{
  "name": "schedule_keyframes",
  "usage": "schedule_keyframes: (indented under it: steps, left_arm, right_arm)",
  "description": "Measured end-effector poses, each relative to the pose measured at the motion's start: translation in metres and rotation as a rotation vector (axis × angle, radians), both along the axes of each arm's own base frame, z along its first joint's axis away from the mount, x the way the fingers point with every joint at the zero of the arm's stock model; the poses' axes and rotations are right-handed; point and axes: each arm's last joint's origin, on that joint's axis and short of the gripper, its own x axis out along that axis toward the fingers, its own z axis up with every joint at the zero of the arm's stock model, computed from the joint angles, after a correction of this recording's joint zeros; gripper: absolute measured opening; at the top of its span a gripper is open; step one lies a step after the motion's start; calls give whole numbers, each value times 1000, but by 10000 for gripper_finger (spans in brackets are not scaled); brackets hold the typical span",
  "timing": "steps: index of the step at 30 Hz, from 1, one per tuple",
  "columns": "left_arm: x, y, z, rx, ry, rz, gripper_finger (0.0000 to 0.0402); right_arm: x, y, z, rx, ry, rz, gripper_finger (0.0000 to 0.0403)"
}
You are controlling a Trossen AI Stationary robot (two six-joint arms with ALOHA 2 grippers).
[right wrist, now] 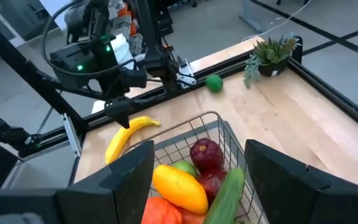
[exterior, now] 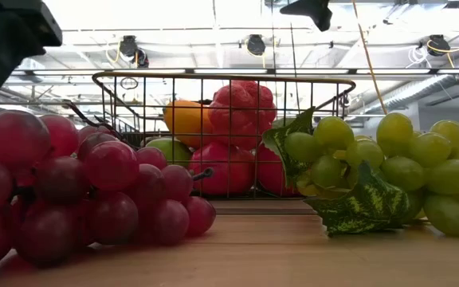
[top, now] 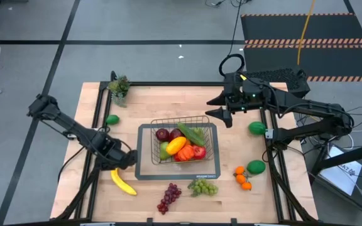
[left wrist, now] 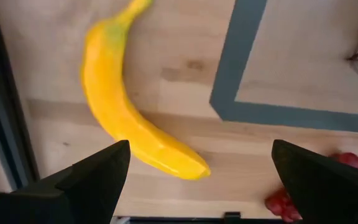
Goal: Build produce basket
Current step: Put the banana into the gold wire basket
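Note:
The silvery wire basket (top: 153,123) stands on its dark grey base at the table's middle. It holds a dark red apple, a cucumber (top: 191,134), a yellow piece, a green pear and red fruit. My left gripper (top: 127,159) hovers open just beyond the yellow banana (top: 123,182), near the base's near-left corner. In the left wrist view the banana (left wrist: 123,106) lies flat on the wood ahead of the open gripper (left wrist: 201,177). My right gripper (top: 222,107) hangs open above the table, beyond the basket's far right corner. Its wrist view looks down on the basket (right wrist: 219,124).
Loose on the table lie red grapes (top: 168,198), green grapes (top: 203,187), small oranges (top: 242,177), two green balls (top: 256,128) (top: 255,167) on the right and a small green fruit (top: 112,119) on the left. A potted plant (top: 119,88) stands at the far left corner.

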Motion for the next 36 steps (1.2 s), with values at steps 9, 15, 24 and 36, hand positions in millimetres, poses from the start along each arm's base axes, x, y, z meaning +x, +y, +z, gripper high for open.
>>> schedule_keyframes:
  steps: [9, 15, 24, 36]
  left_arm:
    - [-2, -11, -27, -3, 109, -22, 392]
    - [-6, -14, -49, 8, 226, -85, 392]
    - [-5, -15, -77, 16, 236, -122, 392]
    - [-8, -12, -91, 20, 207, -172, 358]
  right_arm:
    - [-7, 2, 2, 0, 7, 1, 247]
    - [-7, 2, 3, -4, 4, 2, 247]
    - [-7, 2, 3, -15, 5, 4, 247]
    - [-7, 1, 3, -12, -4, -5, 247]
